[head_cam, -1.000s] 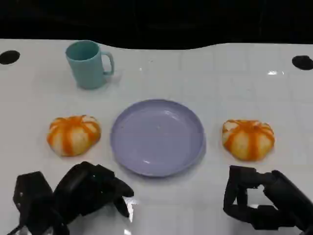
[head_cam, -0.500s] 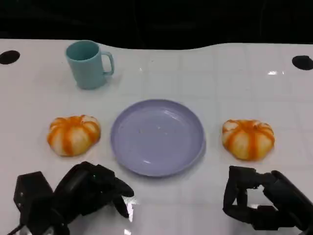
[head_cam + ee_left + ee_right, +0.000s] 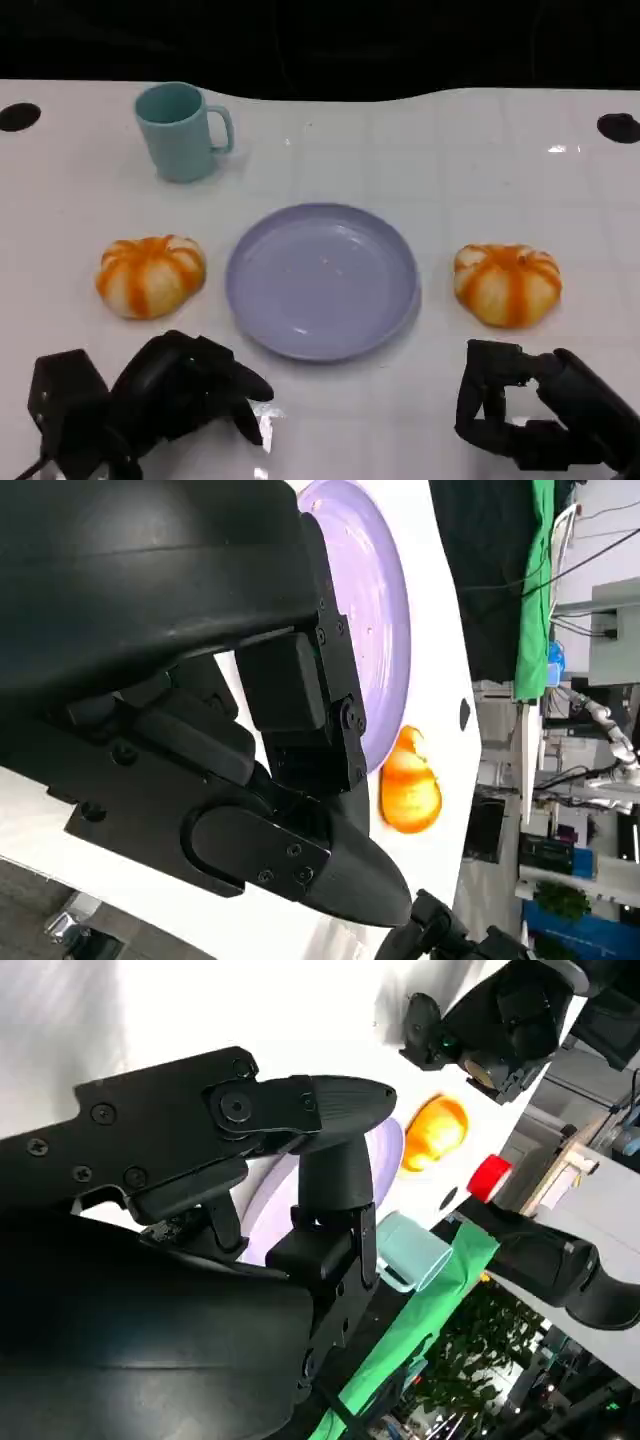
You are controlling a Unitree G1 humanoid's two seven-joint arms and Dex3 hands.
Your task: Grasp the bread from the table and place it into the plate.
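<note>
You have two round orange-striped bread buns (image 3: 151, 276) (image 3: 507, 284) flanking the empty lavender plate (image 3: 322, 280) mid-table; left hand (image 3: 175, 390) and right hand (image 3: 520, 405) sit at the near edge, both released, grasping nothing.

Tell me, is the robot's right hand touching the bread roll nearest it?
Apart. In the head view, bare white table lies between the right robot hand and the right bread roll.

The black many-fingered left hand (image 3: 185, 390) hovers low, fingers curled, holding nothing; the black right hand (image 3: 520, 415) likewise, fingers nearly closed.
</note>
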